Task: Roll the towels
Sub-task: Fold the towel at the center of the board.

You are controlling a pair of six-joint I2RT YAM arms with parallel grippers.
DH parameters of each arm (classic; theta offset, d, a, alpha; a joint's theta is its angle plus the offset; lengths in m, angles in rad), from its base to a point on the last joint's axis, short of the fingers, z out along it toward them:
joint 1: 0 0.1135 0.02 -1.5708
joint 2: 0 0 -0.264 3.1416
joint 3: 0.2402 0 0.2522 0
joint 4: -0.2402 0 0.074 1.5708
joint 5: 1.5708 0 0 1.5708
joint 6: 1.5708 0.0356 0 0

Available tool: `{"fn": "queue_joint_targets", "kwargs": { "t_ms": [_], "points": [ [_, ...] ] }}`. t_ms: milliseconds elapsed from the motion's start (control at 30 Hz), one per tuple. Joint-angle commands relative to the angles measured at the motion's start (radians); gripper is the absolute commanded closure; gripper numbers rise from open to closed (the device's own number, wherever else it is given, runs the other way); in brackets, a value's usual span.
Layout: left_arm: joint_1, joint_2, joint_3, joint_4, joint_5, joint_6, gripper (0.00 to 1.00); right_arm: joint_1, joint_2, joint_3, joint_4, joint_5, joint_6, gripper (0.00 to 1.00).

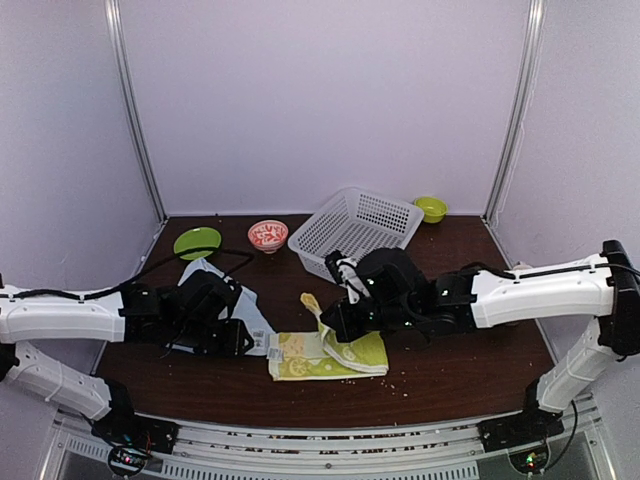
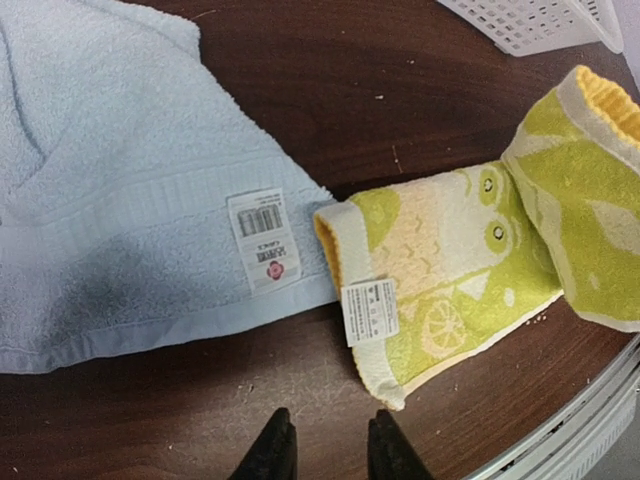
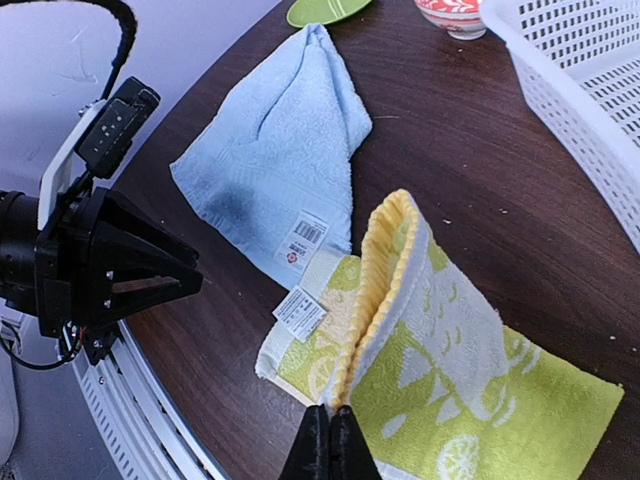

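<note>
Lime-green terry printed with lemons and cartoons, the lime-green towel (image 1: 325,357) lies at the front middle of the dark wooden table (image 1: 460,370). One end lies flat. The other is pulled up into a standing fold by your right gripper (image 3: 330,440), pinched tight on the yellow-backed edge. Your left gripper (image 2: 325,445) hovers low over bare wood just beside the towel's labelled end, jaws parted narrowly with nothing between them. The pale blue towel (image 2: 130,200) lies rumpled to the left, its labelled corner seemingly touching the green one.

The first roll looks barely begun, with neither towel rolled yet. The next move calls for turning the pinched edge over and down toward the labelled end, while your left gripper pins the flat part against sliding. The blue corner crowds that end and may get caught in the roll. The white mesh basket (image 1: 330,228) stands close behind your right arm. The green plate (image 1: 197,241), patterned red bowl (image 1: 267,235) and small green bowl (image 1: 431,207) sit well apart at the back.
</note>
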Motion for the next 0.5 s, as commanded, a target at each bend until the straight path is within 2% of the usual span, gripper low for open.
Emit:
{"fn": "queue_joint_targets", "kwargs": {
  "t_ms": [0,467],
  "points": [
    [-0.004,-0.026,-0.042,0.016,-0.032,-0.036,0.75,0.029,0.107,0.075,0.044,-0.009,0.010,1.00],
    [-0.004,-0.069,-0.091,0.015,-0.034,-0.055,0.75,0.055,0.225,0.146,0.041,-0.011,0.034,1.00]
  ]
}}
